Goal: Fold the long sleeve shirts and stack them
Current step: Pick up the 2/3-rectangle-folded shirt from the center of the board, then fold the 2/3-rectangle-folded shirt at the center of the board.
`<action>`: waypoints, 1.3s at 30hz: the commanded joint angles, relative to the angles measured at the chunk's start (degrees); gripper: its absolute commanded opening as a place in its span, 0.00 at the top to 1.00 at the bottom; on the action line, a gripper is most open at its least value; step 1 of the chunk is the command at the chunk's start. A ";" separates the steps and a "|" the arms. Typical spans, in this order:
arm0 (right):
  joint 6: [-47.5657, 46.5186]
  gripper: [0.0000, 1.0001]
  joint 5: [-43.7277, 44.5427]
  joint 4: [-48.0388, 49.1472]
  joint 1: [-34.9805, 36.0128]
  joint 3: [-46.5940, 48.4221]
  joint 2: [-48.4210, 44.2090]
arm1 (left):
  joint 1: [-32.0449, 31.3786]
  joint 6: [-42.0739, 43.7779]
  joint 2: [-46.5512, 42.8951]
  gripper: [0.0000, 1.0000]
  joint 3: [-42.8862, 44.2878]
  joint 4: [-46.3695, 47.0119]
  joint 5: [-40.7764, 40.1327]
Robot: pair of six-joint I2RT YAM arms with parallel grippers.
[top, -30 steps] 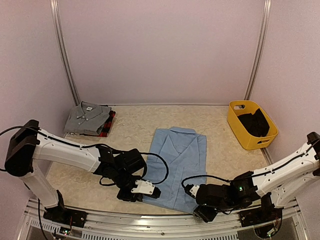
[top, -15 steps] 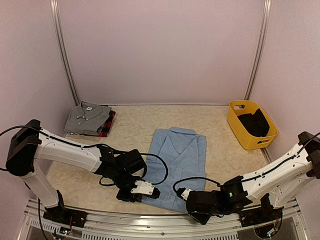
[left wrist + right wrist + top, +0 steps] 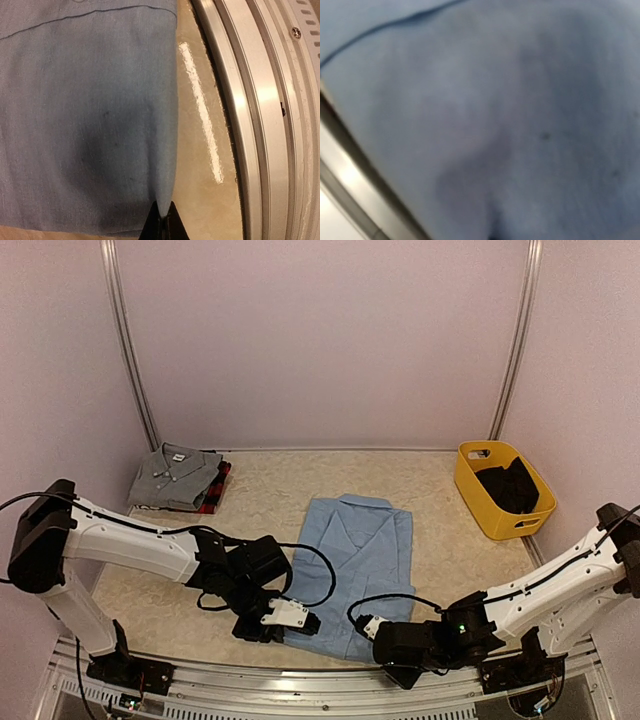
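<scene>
The light blue shirt [image 3: 360,555] lies flat in the middle of the table, collar towards the back. My left gripper [image 3: 306,622] is at its near left corner and is shut on the hem [image 3: 164,220]; the blue cloth [image 3: 90,125] puckers into the closed tips. My right gripper [image 3: 379,641] is at the near right corner. In its wrist view blurred blue cloth [image 3: 510,115] fills the frame and creases down into the jaws, which are shut on it. At the back left the folded grey shirt [image 3: 176,476] rests on the red-and-black plaid shirt [image 3: 219,490].
A yellow basket [image 3: 478,502] with dark cloth [image 3: 508,487] inside stands at the back right by the wall. A metal rail [image 3: 260,125] runs along the table's near edge, just beside the shirt's hem.
My right arm slid left to the shirt's near right corner and its jaws closed on the cloth. The left arm kept its grip and place.
</scene>
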 commanded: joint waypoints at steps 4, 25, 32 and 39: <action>-0.22 1.00 -3.99 -1.08 0.57 -1.26 -2.13 | 0.21 0.20 -3.17 1.00 -0.97 -0.11 0.80; -0.58 1.00 -34.42 12.93 -8.50 -1.68 -17.42 | 3.94 -3.85 -8.78 1.00 6.15 -14.84 15.76; 0.95 1.00 -39.55 13.89 -12.41 -0.33 -19.01 | 6.85 -4.18 -21.06 1.00 4.22 -14.24 19.22; 4.02 1.00 -40.06 14.00 -17.97 -1.64 -23.62 | 11.68 -6.15 -22.40 1.00 7.79 -16.42 24.13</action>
